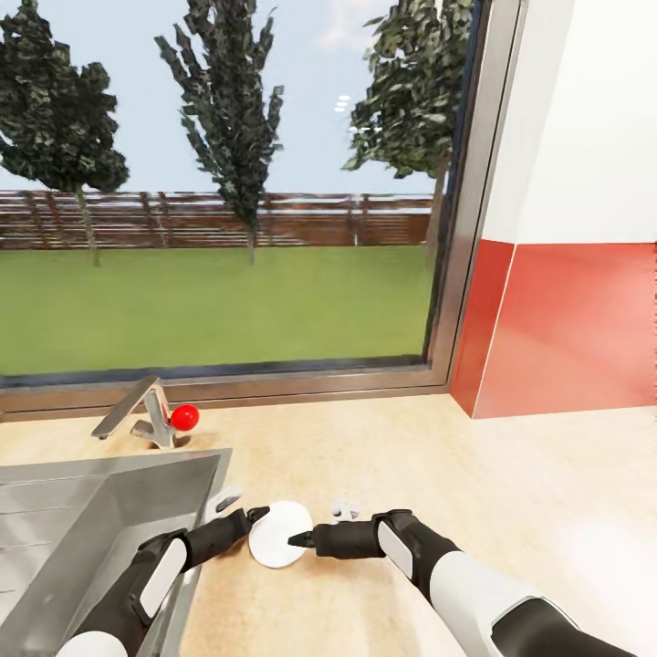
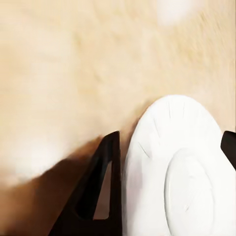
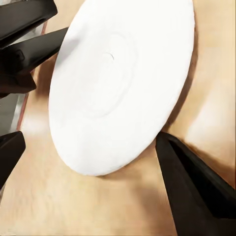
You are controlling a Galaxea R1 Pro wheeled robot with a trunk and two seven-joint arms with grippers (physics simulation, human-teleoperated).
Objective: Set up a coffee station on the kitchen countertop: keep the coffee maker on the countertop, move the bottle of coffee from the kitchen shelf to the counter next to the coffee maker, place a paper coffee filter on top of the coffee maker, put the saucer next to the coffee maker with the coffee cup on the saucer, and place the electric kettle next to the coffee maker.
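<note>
The bench (image 1: 511, 493), a light-wood worktop, runs under the window; its steel sink (image 1: 82, 520) sits at the left, with the tap (image 1: 137, 415) behind it. The saucer (image 1: 278, 538) lies flat on the worktop just right of the sink rim, where both arms can reach its rim. The left gripper (image 1: 260, 516) has its fingers spread to either side of the saucer's edge; whether they touch is unclear. The right gripper (image 1: 299, 540) meets the opposite edge, likely steadying it; whether it is pinching cannot be told.
</note>
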